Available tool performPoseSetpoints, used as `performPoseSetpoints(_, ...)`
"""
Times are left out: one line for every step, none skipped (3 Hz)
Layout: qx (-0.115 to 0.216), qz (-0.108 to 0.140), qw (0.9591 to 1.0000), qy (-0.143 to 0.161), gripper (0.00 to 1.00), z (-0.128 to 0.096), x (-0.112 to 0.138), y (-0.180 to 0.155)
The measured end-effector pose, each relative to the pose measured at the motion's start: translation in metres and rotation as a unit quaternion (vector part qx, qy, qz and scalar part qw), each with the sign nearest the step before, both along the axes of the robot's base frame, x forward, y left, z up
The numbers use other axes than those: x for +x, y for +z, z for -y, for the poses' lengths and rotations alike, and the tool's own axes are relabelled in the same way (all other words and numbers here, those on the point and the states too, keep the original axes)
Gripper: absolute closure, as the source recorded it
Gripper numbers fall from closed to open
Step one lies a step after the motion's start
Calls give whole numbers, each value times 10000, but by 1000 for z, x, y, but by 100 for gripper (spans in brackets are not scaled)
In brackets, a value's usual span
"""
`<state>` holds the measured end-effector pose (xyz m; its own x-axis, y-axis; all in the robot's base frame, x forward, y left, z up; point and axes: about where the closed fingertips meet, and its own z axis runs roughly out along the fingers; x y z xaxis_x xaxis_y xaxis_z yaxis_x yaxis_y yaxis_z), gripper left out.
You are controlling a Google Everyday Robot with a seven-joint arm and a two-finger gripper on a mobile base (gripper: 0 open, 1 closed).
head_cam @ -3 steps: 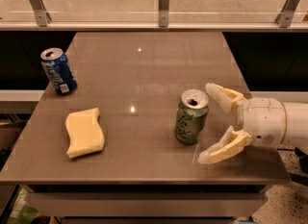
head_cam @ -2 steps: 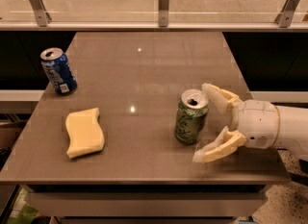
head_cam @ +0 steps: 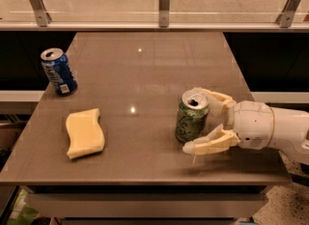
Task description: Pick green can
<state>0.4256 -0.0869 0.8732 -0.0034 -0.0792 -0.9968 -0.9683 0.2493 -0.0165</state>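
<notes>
The green can (head_cam: 189,122) stands upright on the brown table (head_cam: 145,64), right of the middle and near the front edge. It has a pale green patterned body and an open silver top. My gripper (head_cam: 190,120) comes in from the right on a white arm (head_cam: 270,130). It is open, with one cream finger (head_cam: 215,98) behind the can and the other finger (head_cam: 210,144) in front of it. The can sits between the fingers, and I cannot tell whether either finger touches it.
A blue can (head_cam: 58,72) stands upright at the table's left edge. A yellow sponge (head_cam: 85,133) lies at the front left. A glass railing with metal posts (head_cam: 164,4) runs behind the table. The table's right edge is close to the arm.
My gripper has moved left, so its open fingers now reach along both sides of the green can. The cans and the sponge have not moved.
</notes>
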Motion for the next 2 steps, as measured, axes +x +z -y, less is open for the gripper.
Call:
performPoseSetpoints(-4,8,10000,21,41,-2,0,1)
performPoseSetpoints(-9,17,10000,44,65,-4,-1,2)
